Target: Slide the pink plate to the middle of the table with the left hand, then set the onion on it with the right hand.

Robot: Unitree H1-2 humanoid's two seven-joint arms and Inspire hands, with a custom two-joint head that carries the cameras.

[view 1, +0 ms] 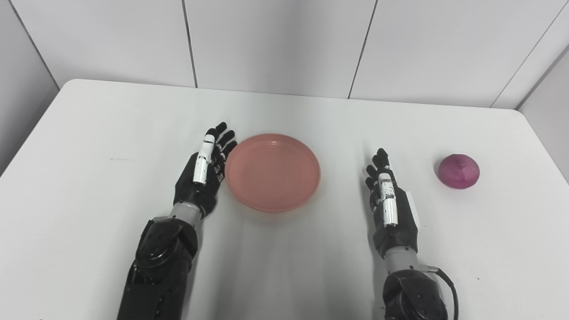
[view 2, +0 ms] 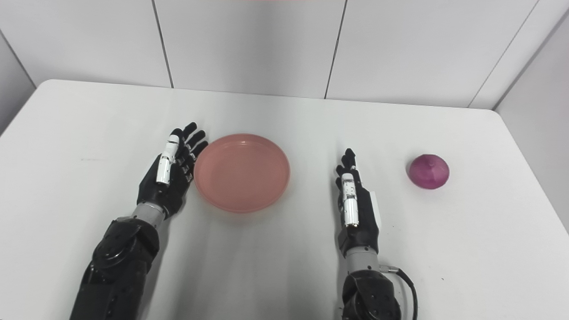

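Plate sits mid-worktop, the spread left hand at its left rim. Onion lies well right of the spread, empty right hand; being round, it could roll away if nudged.

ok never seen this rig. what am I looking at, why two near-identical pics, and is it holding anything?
It is a humanoid robot at a white table. The two pictures come from two cameras side by side on its head, so they show one scene from slightly different spots. Both black arms enter from the bottom edge. The left hand is open, its fingers at the left rim of the pink plate. The right hand is open and holds nothing. An onion lies apart, to its right.
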